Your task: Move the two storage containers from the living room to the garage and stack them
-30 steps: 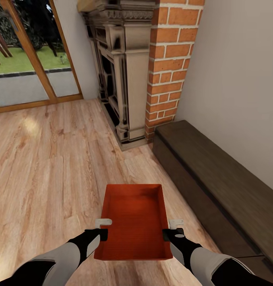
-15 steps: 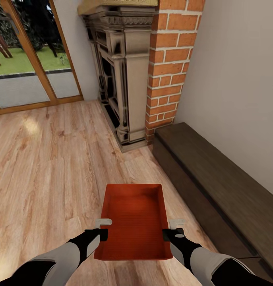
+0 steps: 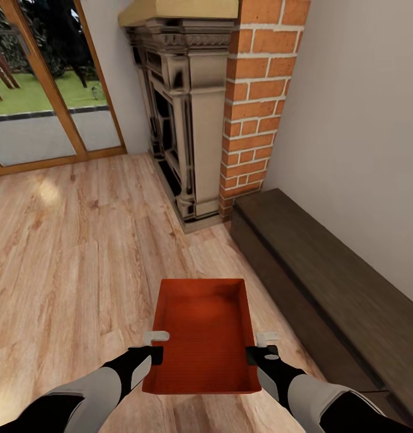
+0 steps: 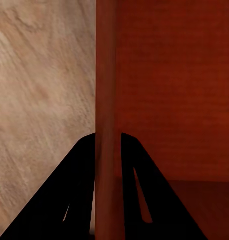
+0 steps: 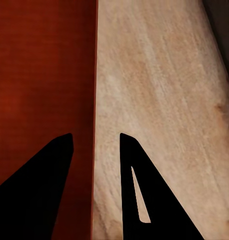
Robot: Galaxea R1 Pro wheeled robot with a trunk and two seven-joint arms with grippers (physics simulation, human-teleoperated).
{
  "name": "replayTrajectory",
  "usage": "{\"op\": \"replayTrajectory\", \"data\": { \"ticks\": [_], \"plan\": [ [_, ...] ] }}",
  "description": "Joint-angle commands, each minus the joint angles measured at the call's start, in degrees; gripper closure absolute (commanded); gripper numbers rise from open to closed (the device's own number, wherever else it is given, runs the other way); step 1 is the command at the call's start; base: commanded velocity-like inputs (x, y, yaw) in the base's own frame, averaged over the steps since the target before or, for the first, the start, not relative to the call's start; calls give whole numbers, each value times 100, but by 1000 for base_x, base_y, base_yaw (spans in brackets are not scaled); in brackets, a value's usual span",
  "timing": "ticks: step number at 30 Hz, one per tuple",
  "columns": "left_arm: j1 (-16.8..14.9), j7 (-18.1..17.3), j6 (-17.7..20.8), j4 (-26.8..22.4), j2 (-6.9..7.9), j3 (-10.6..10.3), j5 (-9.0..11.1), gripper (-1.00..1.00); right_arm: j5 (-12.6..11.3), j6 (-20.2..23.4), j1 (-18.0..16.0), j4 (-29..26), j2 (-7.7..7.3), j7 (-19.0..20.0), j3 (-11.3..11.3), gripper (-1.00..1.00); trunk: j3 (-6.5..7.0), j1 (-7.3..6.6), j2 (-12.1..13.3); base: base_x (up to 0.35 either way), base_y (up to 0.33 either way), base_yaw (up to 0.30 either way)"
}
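One orange-red storage container hangs level above the light wood planks of the living room, held between both arms. My left gripper is shut on its left wall, and the wrist view shows that gripper straddling the wall beside the container's bottom. My right gripper is shut on the right wall, its jaws on either side of the rim next to the container's inside. The other container and the garage are out of view.
A long dark brown bench runs along the white wall on the right. Ahead stand the dark fireplace and its red brick column. A wood-framed glass door to a garden is at the far left.
The whole view has shifted a little, with the fireplace and bench sliding slightly down in the picture. The container and both grippers keep the same hold.
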Motion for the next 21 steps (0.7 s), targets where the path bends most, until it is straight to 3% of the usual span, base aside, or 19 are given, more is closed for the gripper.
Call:
{"op": "replayTrajectory", "data": {
  "ticks": [1, 21],
  "plan": [
    [1, 55, 40, -11, 0, -66, -27, 100, -71, -29, -5, 9, 0, -32, 28, 100, 15, -23, 40, 0, 0, 0],
    [1, 52, 40, -11, 0, -66, -27, 100, -71, -31, -7, 9, 0, -33, 28, 100, 374, -462, 842, 0, 0, 0]
  ]
}}
